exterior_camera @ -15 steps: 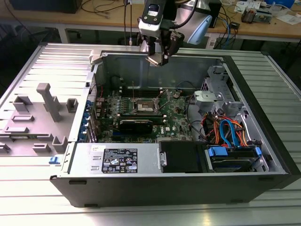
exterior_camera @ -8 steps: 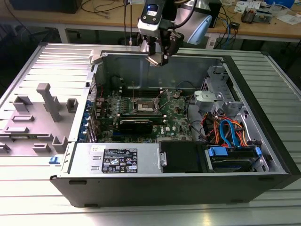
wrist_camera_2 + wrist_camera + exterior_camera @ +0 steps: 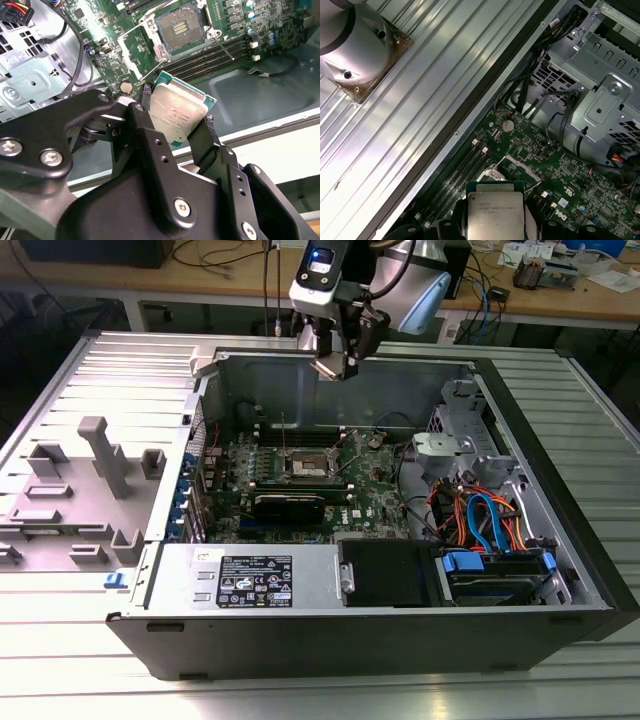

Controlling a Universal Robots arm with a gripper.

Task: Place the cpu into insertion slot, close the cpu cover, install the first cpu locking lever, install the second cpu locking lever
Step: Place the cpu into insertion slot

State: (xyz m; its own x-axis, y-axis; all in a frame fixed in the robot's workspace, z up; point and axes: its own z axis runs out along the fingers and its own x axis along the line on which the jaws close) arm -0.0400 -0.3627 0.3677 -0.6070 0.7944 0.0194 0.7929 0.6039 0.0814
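tool (image 3: 176,107) pinching the cpu (image 3: 181,100) — held well apart from the open insertion slot (image 3: 181,30)

A: Any txt legible?
B: Not rly. White label (image 3: 255,582) on the silver box (image 3: 180,575) at case front has print + symbols, too small.
A: The cpu (image 3: 494,215)?
B: Fine print on its metal top in both wrist views, can't make it out. Green board (image 3: 545,160) has white markings, same.

Silver-topped, green-rimmed cpu (image 3: 177,112) sitting tilted between fingers (image 3: 205,142), hanging above case (image 3: 400,390). Below, insertion slot (image 3: 181,27) lying uncovered, dark centre showing.
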